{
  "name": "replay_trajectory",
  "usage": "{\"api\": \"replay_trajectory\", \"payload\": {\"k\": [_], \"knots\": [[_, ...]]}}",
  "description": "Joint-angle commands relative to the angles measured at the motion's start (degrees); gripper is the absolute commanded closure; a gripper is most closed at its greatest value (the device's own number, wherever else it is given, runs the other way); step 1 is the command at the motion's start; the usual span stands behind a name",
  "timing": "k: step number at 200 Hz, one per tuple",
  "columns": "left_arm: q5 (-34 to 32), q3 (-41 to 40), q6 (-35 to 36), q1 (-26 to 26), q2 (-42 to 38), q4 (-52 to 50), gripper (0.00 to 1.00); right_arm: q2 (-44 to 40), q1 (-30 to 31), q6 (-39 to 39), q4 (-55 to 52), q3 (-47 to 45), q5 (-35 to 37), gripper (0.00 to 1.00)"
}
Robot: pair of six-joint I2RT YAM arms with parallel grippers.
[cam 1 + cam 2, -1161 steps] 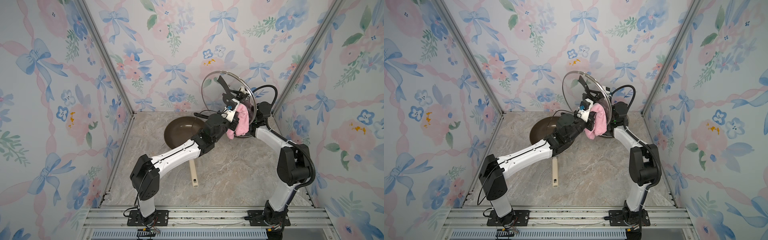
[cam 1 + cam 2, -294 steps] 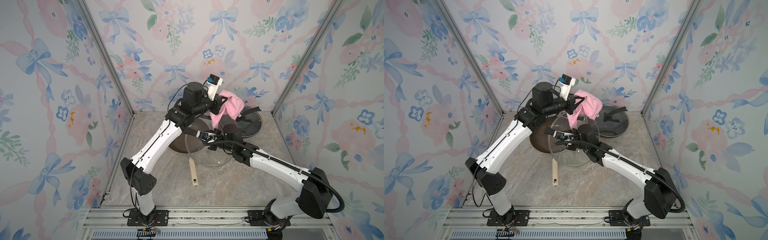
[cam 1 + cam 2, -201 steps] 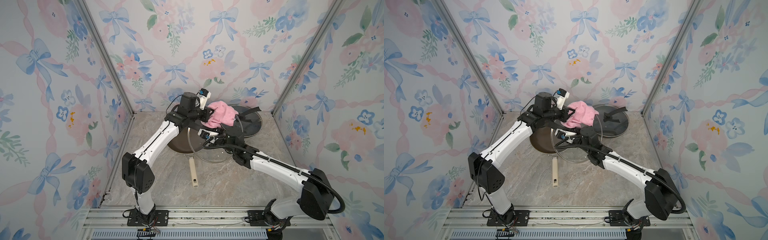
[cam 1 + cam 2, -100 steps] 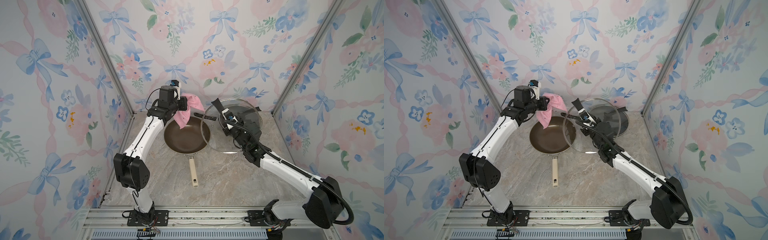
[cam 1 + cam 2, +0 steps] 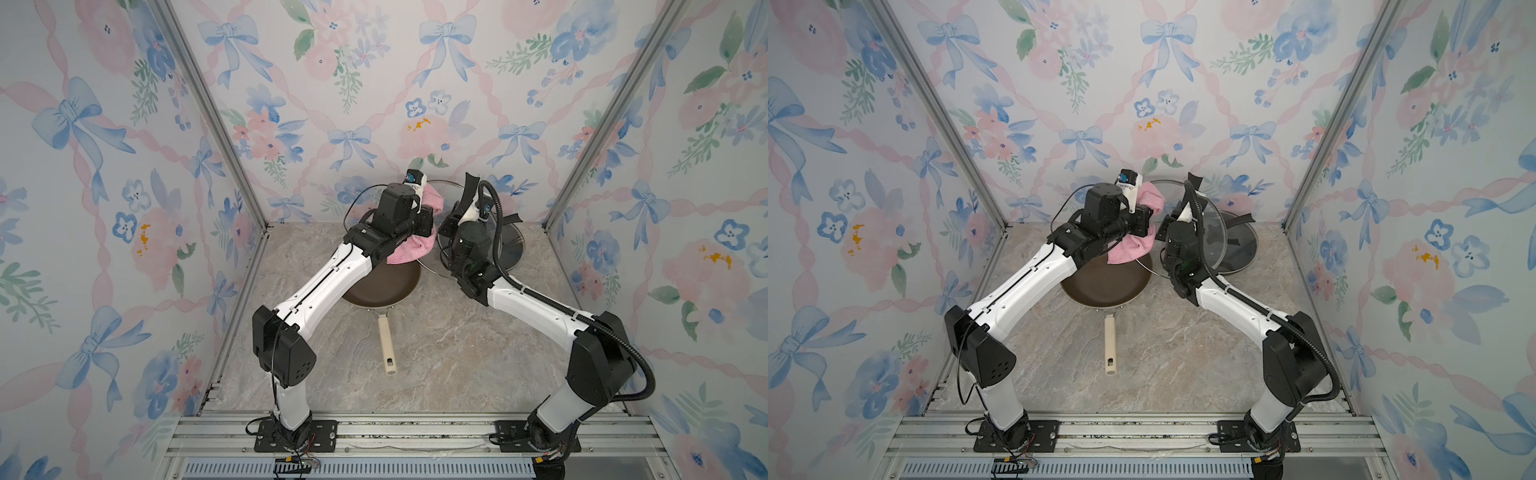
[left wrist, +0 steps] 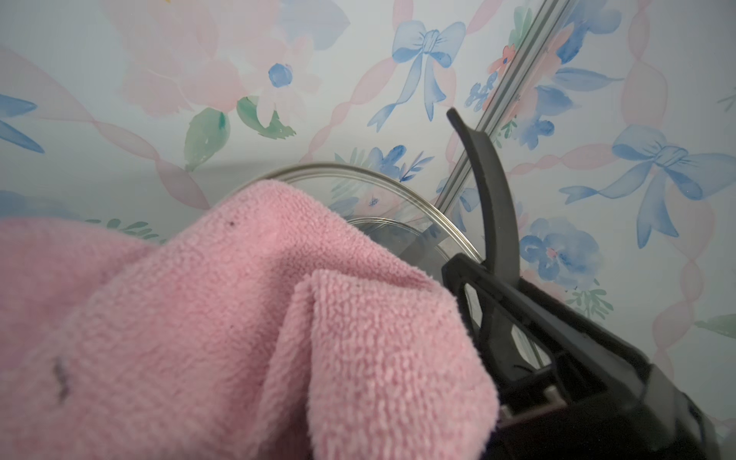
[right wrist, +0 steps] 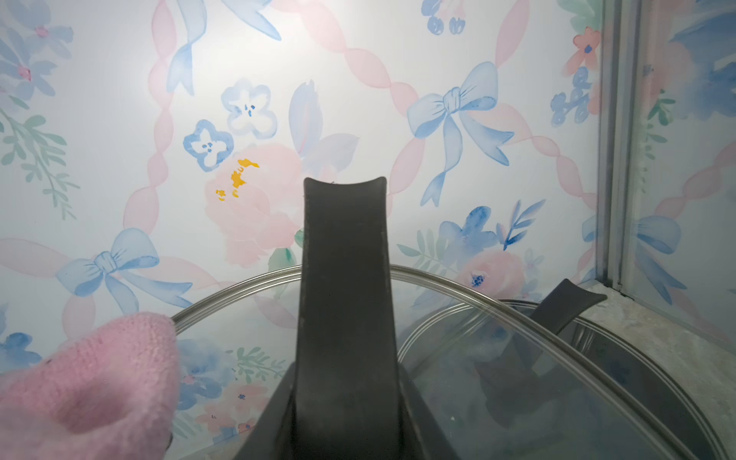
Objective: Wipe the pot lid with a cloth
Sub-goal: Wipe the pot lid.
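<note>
In both top views my left gripper (image 5: 433,217) is shut on the pink fuzzy cloth (image 5: 409,251) (image 5: 1128,249), and the cloth hides the jaws. The cloth (image 6: 247,318) bunches against the glass pot lid (image 5: 441,195) (image 5: 1214,232) near its rim (image 6: 358,172). My right gripper (image 5: 467,205) is shut on the lid's black strap handle (image 7: 344,286) and holds the lid nearly upright above the table's back. In the right wrist view the cloth (image 7: 91,390) meets the lid's rim (image 7: 239,284).
A brown frying pan (image 5: 384,286) with a cream handle (image 5: 386,340) sits below the cloth. A second glass lid (image 5: 510,249) (image 7: 621,370) lies flat on a dark pan at the back right, close to the corner post (image 5: 582,158). Floral walls enclose three sides.
My left arm has swung right, carrying the cloth from beyond the pan's far rim up against the lid. My right arm has tipped the lid more upright and pulled it a little back.
</note>
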Motion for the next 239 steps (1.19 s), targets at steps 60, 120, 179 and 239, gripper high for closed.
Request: {"api": "replay_trajectory", "payload": {"k": [60,120,179,239], "knots": [[-4.3,-10.3,5.0,-9.5,0.6,-6.3,1.0,-0.8,-4.8,25.4,3.5,14.7,4.9,1.0],[-2.5,-13.2,9.5,-11.3,-4.1,-8.4,1.0,-2.5,-5.8,10.8,11.1,10.1,1.1,1.0],[-7.9,-5.3,14.0,-3.3,-4.5,-8.6,1.0,-9.1,-7.2,-5.1,25.8,-5.1,-34.8,1.0],[-6.9,7.8,12.8,4.3,5.3,-8.7,1.0,-18.6,-5.7,-14.0,14.6,-10.0,-56.2,1.0]]}}
